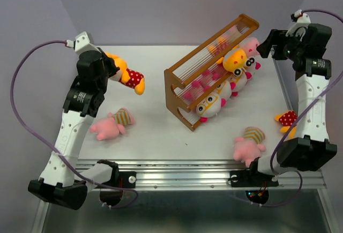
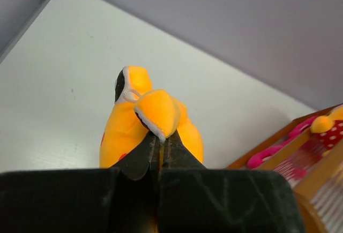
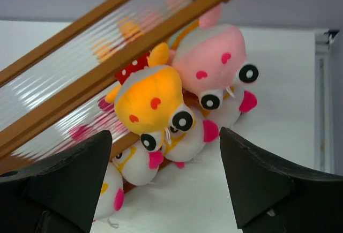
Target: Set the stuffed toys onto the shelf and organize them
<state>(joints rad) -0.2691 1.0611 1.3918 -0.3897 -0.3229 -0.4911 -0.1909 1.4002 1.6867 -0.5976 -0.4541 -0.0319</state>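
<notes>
The shelf [image 1: 211,72] was seen lying diagonally on the table [image 1: 155,136], its long axis running from near-left to far-right. Several stuffed toys were packed along its right side, faces turned outward: a yellow-orange one [image 3: 153,102], a pink one [image 3: 214,64] and white-faced ones [image 3: 142,163] below. A yellow-orange toy in red polka dots [image 1: 127,75] was held at the far left, its long axis slanting from the left gripper [image 2: 159,136] down toward near-right. The jaws were closed tight on an orange flap of it. The left arm was stretched from its near-left base to the far left of the table. The right arm was raised along the right edge, its wrist turned left toward the shelf's far end. The right gripper [image 3: 166,174] was spread wide with nothing between its fingers. Two pink toys [image 1: 112,123] [image 1: 248,144] and another polka-dot toy [image 1: 286,119] lay loose on the table.
</notes>
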